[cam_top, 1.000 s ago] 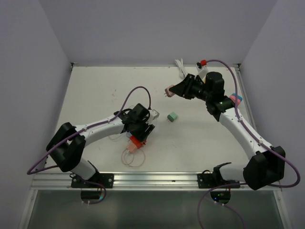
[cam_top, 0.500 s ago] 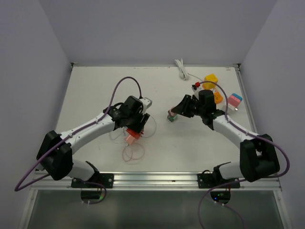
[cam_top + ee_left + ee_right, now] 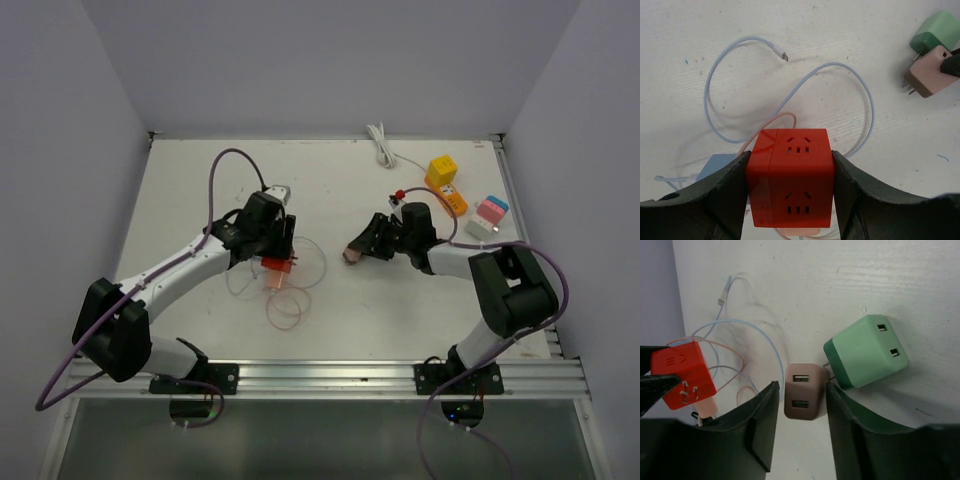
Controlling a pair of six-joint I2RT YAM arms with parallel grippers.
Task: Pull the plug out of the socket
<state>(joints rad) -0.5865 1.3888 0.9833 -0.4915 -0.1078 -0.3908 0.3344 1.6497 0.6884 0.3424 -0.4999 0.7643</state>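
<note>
White table (image 3: 200, 180), socket (image 3: 790, 180) in left hand (image 3: 790, 165), plug (image 3: 804, 390) in right hand (image 3: 801, 410)

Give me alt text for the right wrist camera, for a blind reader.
A pink USB charger sits between the dark fingers of the right end effector on the white table, with a green charger close beside it. At left, a red socket cube is held among loose pale cables.
</note>
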